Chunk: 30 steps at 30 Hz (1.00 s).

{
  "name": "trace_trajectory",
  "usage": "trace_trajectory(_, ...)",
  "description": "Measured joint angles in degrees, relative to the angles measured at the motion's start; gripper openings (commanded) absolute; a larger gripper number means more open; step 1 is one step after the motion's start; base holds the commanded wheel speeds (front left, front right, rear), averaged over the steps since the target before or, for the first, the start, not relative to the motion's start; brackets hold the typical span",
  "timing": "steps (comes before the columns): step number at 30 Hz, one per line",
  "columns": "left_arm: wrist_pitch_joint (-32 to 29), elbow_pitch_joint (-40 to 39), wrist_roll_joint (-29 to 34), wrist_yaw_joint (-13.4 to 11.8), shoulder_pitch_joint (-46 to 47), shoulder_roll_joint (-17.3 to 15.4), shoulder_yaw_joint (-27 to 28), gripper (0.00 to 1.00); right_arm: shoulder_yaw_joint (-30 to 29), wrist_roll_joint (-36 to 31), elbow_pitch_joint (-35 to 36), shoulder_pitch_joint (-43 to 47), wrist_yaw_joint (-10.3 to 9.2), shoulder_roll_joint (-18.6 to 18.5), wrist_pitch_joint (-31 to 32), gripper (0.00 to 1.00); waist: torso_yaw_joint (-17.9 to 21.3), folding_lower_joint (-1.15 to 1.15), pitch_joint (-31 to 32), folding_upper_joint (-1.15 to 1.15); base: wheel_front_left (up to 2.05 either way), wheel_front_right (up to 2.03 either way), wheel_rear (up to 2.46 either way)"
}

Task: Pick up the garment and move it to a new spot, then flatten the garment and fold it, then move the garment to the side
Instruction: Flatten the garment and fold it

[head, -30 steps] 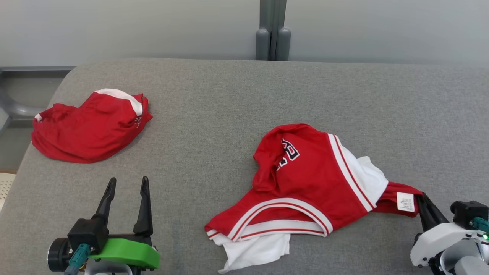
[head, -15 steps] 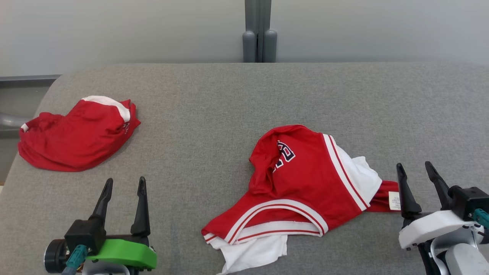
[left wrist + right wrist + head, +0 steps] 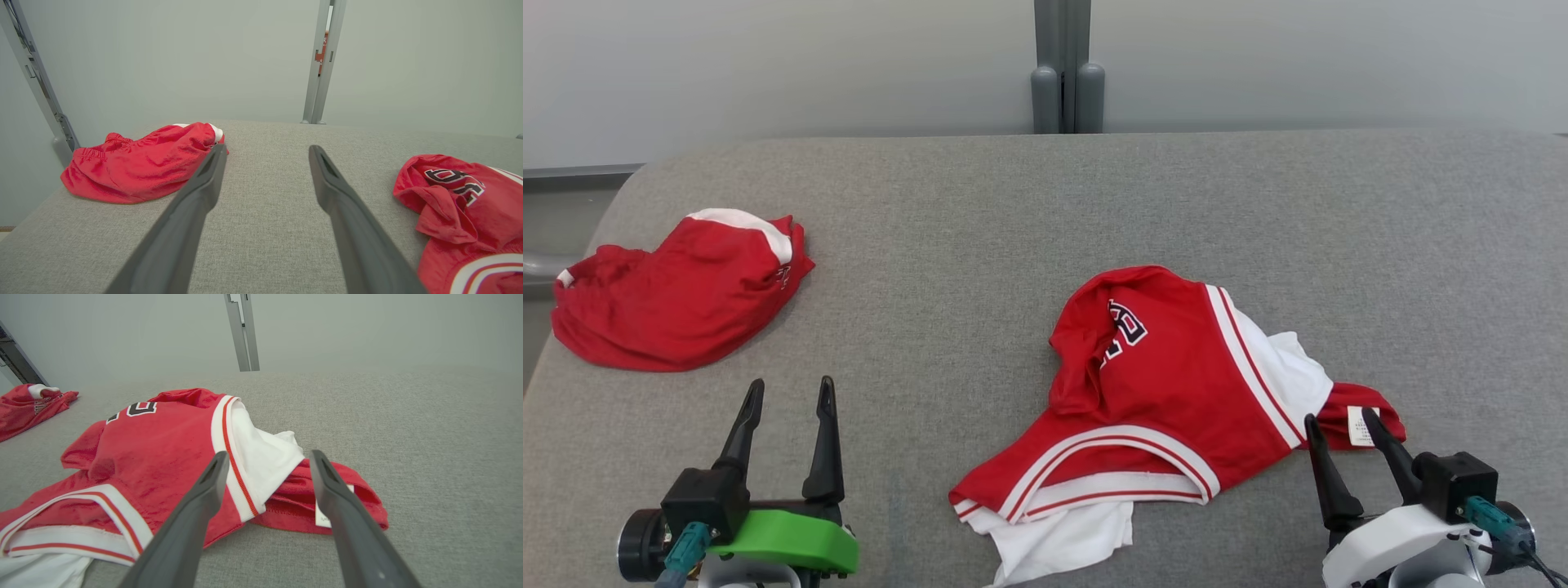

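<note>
Left gripper [image 3: 792, 381] and right gripper [image 3: 1338, 416] both gape empty on my feed. Crumpled, glossy red jersey [image 3: 1168, 384] with white trim lies right of centre on the grey woven pad [image 3: 980, 229], by the right fingers; bunched red shorts [image 3: 670, 302] far left.

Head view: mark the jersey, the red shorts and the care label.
jersey [image 3: 1176, 376], head view, red middle panel.
red shorts [image 3: 670, 310], head view, middle of the heap.
care label [image 3: 1356, 429], head view, white face.
</note>
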State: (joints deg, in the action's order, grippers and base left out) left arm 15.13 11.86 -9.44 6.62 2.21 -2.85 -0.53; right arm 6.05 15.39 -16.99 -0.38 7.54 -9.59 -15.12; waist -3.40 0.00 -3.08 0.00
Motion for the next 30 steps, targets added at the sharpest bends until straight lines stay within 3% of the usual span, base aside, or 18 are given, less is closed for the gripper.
trace_trajectory(16,0.01,0.1,0.07,0.18,0.78,0.01,-0.49,1.0,5.52,3.44,-16.27,-7.29,0.0,1.27,0.0,1.0,-2.3,0.0,-1.6,0.0,0.0,0.0,0.0)
trace_trajectory(17,0.0,0.13,0.07,0.18,0.85,0.0,-0.52,1.0,5.66,3.71,-16.81,-7.42,0.0,1.27,0.0,0.84,-2.41,0.0,-1.68,0.0,0.0,0.0,0.0)
trace_trajectory(19,0.0,0.21,0.07,0.18,1.04,0.01,-0.62,1.0,5.9,4.2,-17.09,-8.08,-0.01,1.29,0.0,0.0,-2.68,0.0,-1.85,0.0,0.0,0.0,0.0)
trace_trajectory(30,0.0,0.44,-0.02,0.18,1.07,0.01,-0.78,1.0,6.55,4.59,-8.53,-8.5,0.0,1.19,0.0,0.0,-3.32,0.0,-1.48,0.0,0.0,0.0,0.0)
